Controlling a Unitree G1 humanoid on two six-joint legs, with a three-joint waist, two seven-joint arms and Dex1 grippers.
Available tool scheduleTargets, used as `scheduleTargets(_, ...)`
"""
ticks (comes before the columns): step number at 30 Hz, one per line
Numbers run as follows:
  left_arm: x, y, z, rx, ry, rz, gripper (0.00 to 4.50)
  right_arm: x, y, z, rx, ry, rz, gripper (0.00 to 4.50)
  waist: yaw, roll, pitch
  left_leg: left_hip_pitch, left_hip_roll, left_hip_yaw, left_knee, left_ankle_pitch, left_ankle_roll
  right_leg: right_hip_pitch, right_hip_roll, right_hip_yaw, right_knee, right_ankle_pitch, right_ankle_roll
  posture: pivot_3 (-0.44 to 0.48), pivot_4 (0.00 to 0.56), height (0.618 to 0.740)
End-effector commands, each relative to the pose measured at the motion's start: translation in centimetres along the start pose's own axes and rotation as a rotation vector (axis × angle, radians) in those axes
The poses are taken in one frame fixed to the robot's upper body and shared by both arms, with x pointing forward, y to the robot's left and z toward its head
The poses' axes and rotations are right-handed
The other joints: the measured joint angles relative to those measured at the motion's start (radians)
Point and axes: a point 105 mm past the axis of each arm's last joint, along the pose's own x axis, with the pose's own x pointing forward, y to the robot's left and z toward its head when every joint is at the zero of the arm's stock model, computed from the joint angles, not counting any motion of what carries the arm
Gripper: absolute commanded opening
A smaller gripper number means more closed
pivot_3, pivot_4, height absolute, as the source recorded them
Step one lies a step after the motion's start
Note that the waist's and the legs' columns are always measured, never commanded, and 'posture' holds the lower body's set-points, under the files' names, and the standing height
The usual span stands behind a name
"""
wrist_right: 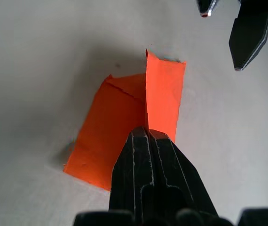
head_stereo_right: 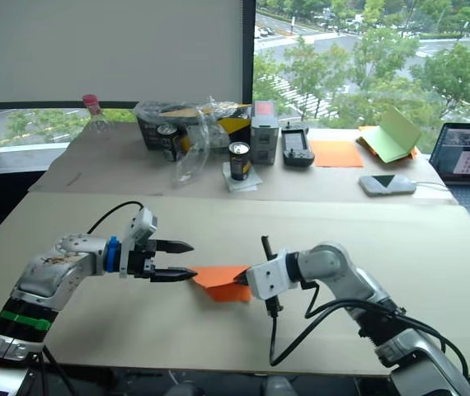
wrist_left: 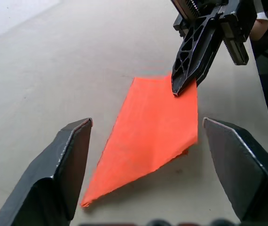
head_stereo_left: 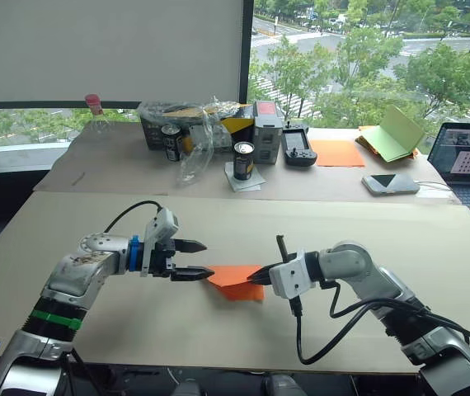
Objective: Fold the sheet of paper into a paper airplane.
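While our right gripper (head_stereo_left: 260, 276) pinches the paper (head_stereo_left: 233, 281) at frame centre, our left gripper (head_stereo_left: 190, 260), jaws open, must press the next crease.

Both arms: silver-grey metal shells, rounded joint housings. Left arm (head_stereo_left: 78, 280) has scuffed, mottled forearm casing, a blue ring at the wrist, a green band lower down. White wrist blocks on each. Black cables loop off both wrists; right arm (head_stereo_left: 383, 289) carries a longer loop. Each gripper: 2 black tapered fingers (wrist_left: 68, 165), ribbed lattice sides.
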Motion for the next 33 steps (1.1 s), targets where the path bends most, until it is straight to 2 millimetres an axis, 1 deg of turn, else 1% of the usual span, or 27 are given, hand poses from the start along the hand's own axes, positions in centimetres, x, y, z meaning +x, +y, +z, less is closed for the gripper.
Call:
scheduleTargets(1,0.5,0.7,0.7,0.069,0.001,0.006,2.72,-0.2,-0.4,0.2,-0.024,-0.009,-0.041,0.0,-0.001,0.0,0.0,0.0,0.0,0.0,0.0,0.0,0.0,0.0,0.0,0.0,0.0,0.0,0.0,0.0,0.15,0.732)
scheduleTargets(9,2.8,1.0,-1.6,0.092,0.078,-0.015,0.02,-0.2,-0.1,0.2,-0.014,-0.004,-0.059,0.0,-0.002,0.0,0.0,0.0,0.0,0.0,0.0,0.0,0.0,0.0,0.0,0.0,0.001,0.0,0.0,0.0,0.15,0.732)
scheduleTargets(16,3.7,1.4,-2.7,0.112,0.118,-0.02,0.02,-0.3,0.1,0.8,-0.011,-0.028,-0.067,0.0,-0.001,0.0,0.0,0.0,0.0,0.0,0.001,0.0,0.0,0.0,0.0,0.0,0.001,0.0,0.0,0.0,0.15,0.732)
scheduleTargets(23,3.9,0.5,-4.0,0.099,0.149,-0.067,0.02,-0.3,0.7,1.6,0.005,-0.057,-0.053,0.0,-0.001,0.0,0.0,0.001,0.0,0.0,0.001,0.0,0.0,0.001,0.0,0.0,0.002,0.0,0.0,0.0,0.15,0.732)
scheduleTargets(26,4.0,0.0,-4.5,0.084,0.162,-0.091,0.02,-0.1,1.1,1.4,0.02,-0.046,-0.053,0.0,-0.001,0.0,0.0,0.001,0.0,0.0,0.001,0.0,0.0,0.001,0.0,0.0,0.002,0.0,0.0,0.0,0.15,0.732)
scheduleTargets(29,4.0,-0.5,-5.0,0.058,0.175,-0.112,0.02,-0.2,0.8,1.2,0.067,-0.042,-0.09,0.0,-0.002,0.0,0.0,0.001,0.0,0.0,0.002,0.0,0.0,0.001,0.0,0.0,0.002,0.0,0.0,0.0,0.15,0.732)
scheduleTargets(32,4.0,-1.1,-5.3,0.045,0.187,-0.13,0.0,-0.5,0.6,1.2,0.09,-0.042,-0.101,0.93,-0.002,0.0,0.0,0.001,0.0,0.0,0.004,-0.001,0.001,0.001,0.0,0.0,0.006,0.0,0.0,0.0,0.15,0.732)
scheduleTargets(33,4.0,-1.4,-5.4,0.045,0.192,-0.141,0.0,-0.6,0.6,1.1,0.091,-0.036,-0.099,1.3,-0.002,0.0,0.0,0.001,0.0,0.0,0.005,-0.001,0.001,0.001,0.0,0.0,0.006,0.0,0.001,0.0,0.15,0.732)
